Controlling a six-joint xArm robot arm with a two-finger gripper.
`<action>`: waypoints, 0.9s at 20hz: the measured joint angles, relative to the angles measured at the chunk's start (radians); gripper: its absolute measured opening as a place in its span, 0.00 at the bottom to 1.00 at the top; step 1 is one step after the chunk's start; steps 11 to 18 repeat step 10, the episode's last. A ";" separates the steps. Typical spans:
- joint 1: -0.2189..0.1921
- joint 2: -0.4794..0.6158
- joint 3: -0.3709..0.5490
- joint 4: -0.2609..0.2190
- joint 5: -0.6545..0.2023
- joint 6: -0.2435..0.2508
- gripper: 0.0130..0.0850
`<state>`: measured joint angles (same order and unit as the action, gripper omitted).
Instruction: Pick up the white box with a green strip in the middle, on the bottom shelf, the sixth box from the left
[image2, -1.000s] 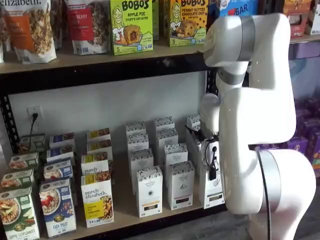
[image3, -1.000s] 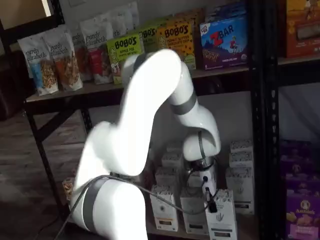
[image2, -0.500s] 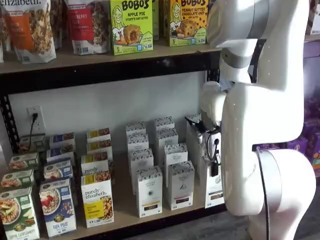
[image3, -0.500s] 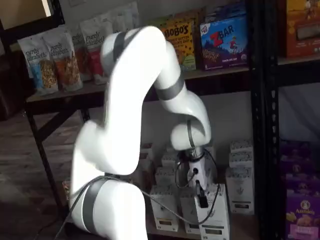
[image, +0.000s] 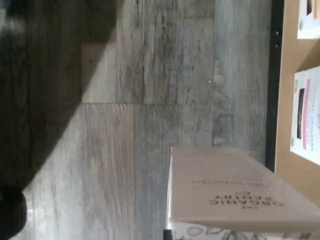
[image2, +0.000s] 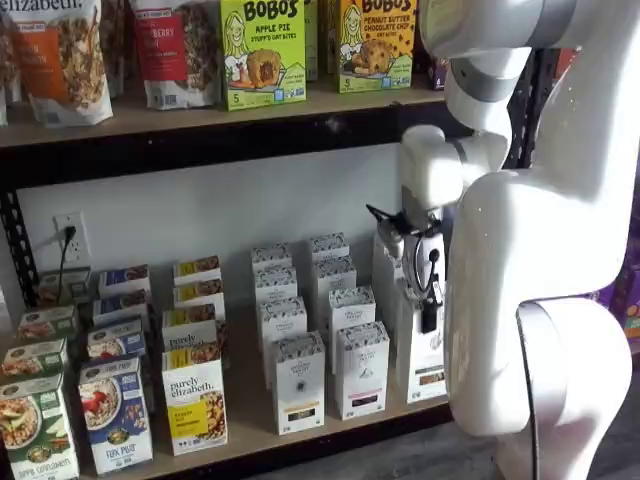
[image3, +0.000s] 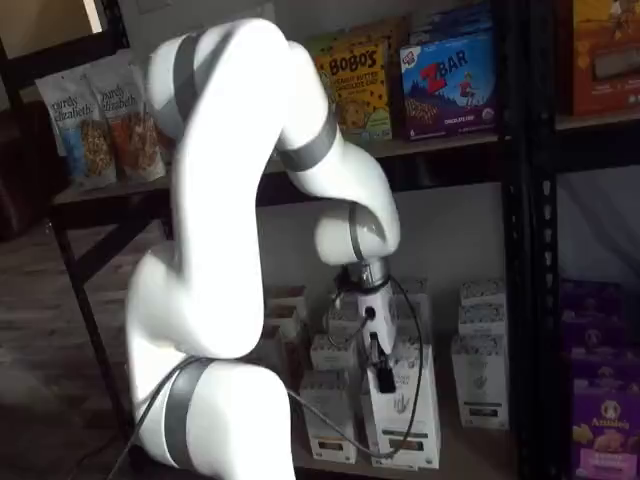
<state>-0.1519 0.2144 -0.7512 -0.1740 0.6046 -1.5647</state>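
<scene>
While the arm (image2: 540, 250) stood before the bottom shelf (image2: 250, 405), the gripper (image2: 428, 325) was clamped on the white box (image2: 425, 355).
That box hung tilted at the shelf's right end, beside rows of similar cartons (image2: 300, 380).

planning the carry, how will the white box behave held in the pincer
The white box is a flat-faced carton, so probably stiff and easy to pinch. Tall and narrow, gripped near its top by the pincer, it may swing. Its smooth face could slip.

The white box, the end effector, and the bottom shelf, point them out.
white box (image2: 424, 355), a shelf view, lower front.
end effector (image3: 381, 374), a shelf view, black finger area.
bottom shelf (image2: 250, 400), a shelf view, bare board.
</scene>
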 joint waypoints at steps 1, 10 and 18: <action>0.005 -0.026 0.006 0.010 0.023 -0.005 0.50; 0.040 -0.186 0.043 0.007 0.162 0.023 0.50; 0.040 -0.186 0.043 0.007 0.162 0.023 0.50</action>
